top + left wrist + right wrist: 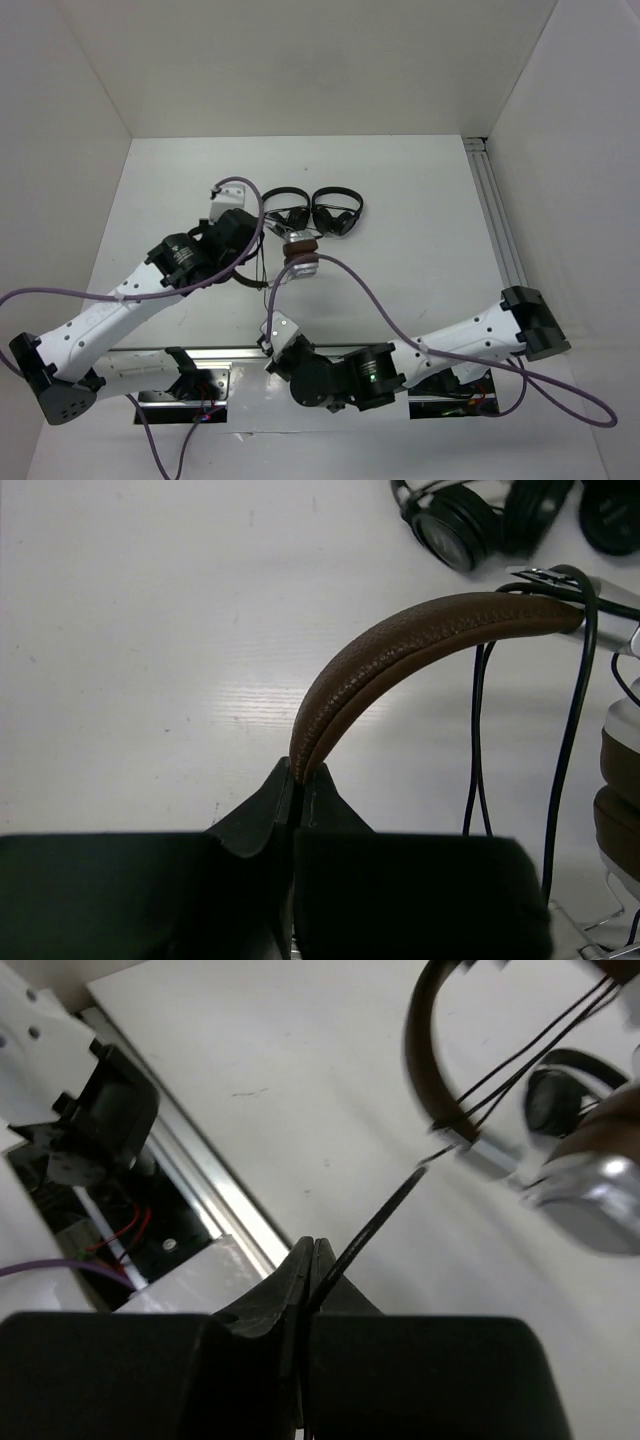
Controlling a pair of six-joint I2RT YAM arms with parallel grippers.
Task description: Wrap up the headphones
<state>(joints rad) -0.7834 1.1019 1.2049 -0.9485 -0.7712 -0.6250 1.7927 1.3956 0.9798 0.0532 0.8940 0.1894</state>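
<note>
The headphones (300, 262), with brown headband, brown pads and silver cups, hang in the air over the table's middle, in front of two black pairs. My left gripper (298, 775) is shut on the brown headband (420, 640); in the top view it (243, 268) sits just left of the cups. The thin dark cable (570, 730) hangs over the headband end in loops. My right gripper (313, 1255) is shut on the cable (385, 1215), which runs taut up to the silver cup (585, 1195). In the top view the right gripper (272, 338) is below the headphones, near the front.
Two small all-black headphones (320, 210) lie side by side just behind the brown pair, also in the left wrist view (460, 530). An aluminium rail (495, 210) runs along the table's right edge. Metal base plates (210, 1190) line the front. Purple arm cables (380, 300) loop across.
</note>
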